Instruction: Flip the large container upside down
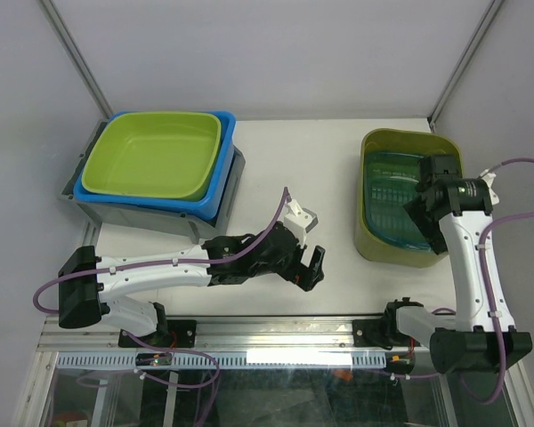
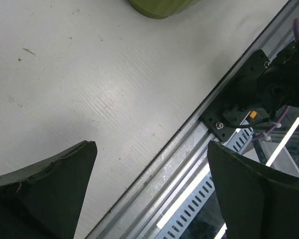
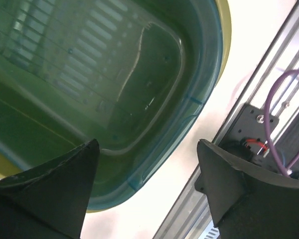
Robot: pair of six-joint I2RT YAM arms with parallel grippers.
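Note:
An olive-green container [image 1: 376,240] stands upright at the right of the table, with a clear teal container [image 1: 393,200] nested inside it. My right gripper [image 1: 424,213] hovers over their near right part, open and empty. In the right wrist view the gripper [image 3: 147,144] is open above the near corner of the teal container [image 3: 139,74], with the olive rim [image 3: 224,30] outside it. My left gripper [image 1: 313,267] is open and empty over the table's front middle, apart from both containers. In the left wrist view the gripper [image 2: 152,144] is over the table edge, and the olive container [image 2: 159,7] shows at the top.
At the back left a lime-green tub [image 1: 151,153] sits nested in a blue tub [image 1: 215,182], which sits in a grey bin [image 1: 142,218]. A metal rail [image 1: 276,334] runs along the front edge. White walls close in the back and sides.

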